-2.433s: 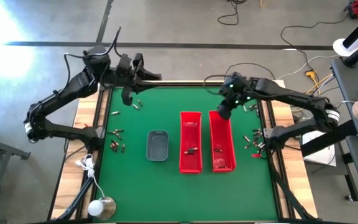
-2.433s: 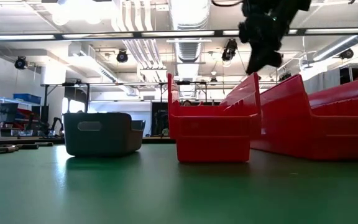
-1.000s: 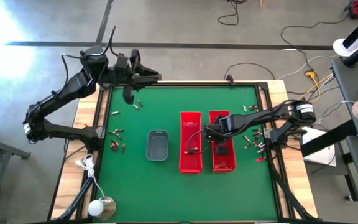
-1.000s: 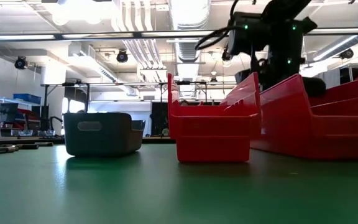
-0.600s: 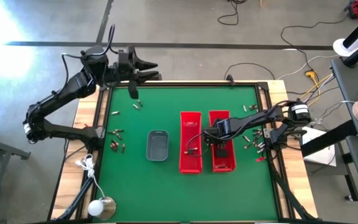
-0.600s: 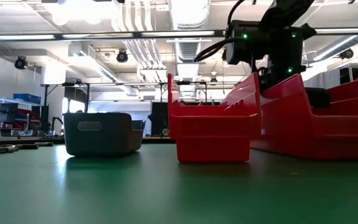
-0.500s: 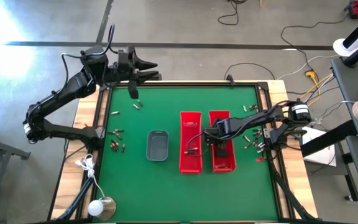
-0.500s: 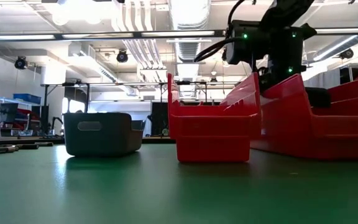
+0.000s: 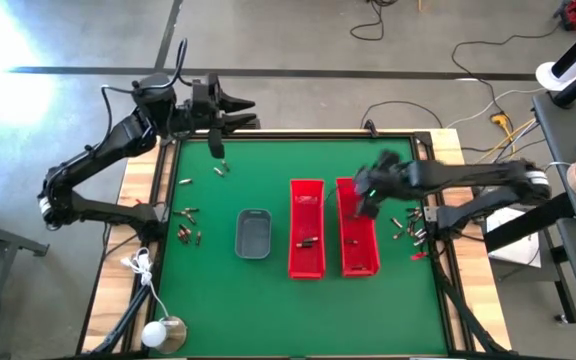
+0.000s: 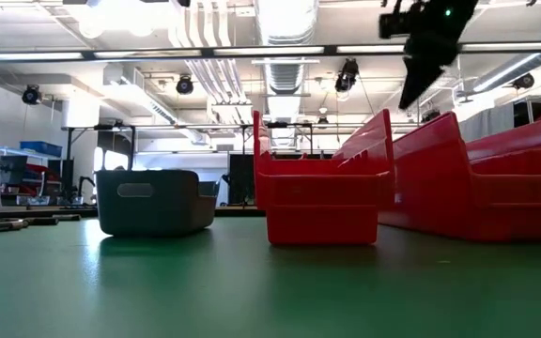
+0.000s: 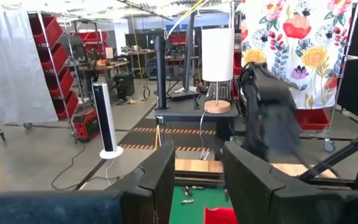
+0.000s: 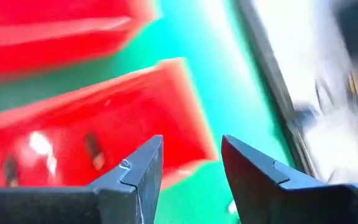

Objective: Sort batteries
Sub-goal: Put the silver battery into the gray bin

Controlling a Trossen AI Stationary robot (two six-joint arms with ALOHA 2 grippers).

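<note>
Loose batteries lie on the green mat in small groups at the left (image 9: 189,214) and the right (image 9: 408,226), with a few more near the far left (image 9: 219,169). Two batteries lie in the left red bin (image 9: 307,200). Two batteries (image 12: 92,149) lie on the floor of the right red bin (image 9: 357,255). My right gripper (image 12: 191,163) hangs open and empty above that bin's far half (image 9: 366,207), slanting down. My left gripper (image 11: 197,180) stands open and empty, level, high over the table's far left corner (image 9: 240,110).
A small grey tray (image 9: 253,233) stands left of the red bins. The mat's near half (image 9: 268,310) holds nothing. A white cable and a round lamp-like thing (image 9: 163,333) lie at the near left corner. The table's wooden rim (image 9: 438,190) borders the right battery group.
My right gripper has risen out of the right red bin and gone toward the table's far edge, and now hangs well above the bin's rim. My left gripper has turned a little sideways while staying over the far left corner.
</note>
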